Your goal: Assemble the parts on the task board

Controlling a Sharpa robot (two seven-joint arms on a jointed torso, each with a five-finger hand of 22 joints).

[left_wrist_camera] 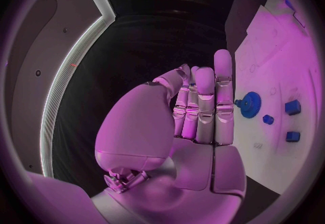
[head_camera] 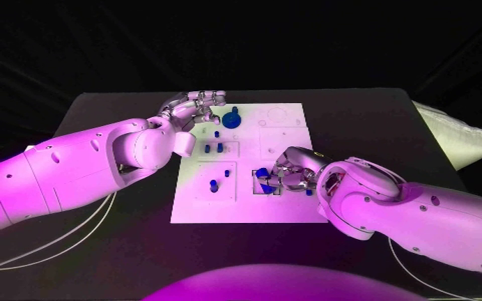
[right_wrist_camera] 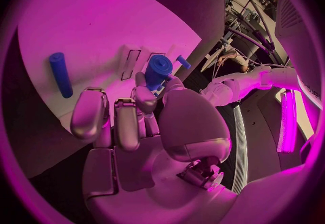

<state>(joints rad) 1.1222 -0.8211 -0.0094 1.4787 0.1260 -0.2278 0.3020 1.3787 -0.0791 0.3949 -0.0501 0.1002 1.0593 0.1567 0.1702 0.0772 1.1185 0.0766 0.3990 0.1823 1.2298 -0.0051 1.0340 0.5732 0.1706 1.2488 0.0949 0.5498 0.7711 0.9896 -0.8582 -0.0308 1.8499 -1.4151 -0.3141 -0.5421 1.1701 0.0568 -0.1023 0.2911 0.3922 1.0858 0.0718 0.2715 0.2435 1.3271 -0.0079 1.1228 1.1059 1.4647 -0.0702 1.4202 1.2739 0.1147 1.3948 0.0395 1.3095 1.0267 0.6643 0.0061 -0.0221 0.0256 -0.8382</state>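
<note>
My right hand point(head_camera: 291, 168) pinches a blue cylindrical part point(right_wrist_camera: 158, 70) over the near-middle of the task board point(head_camera: 286, 210), fingertips well above the board. My left hand point(head_camera: 191, 109) waits empty, fingers straight, beside the blue gear point(head_camera: 232, 118).

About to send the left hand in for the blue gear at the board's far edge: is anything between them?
Nothing visible. The left hand is beside the blue gear, fingers straight and empty, with only bare task board between them.
</note>
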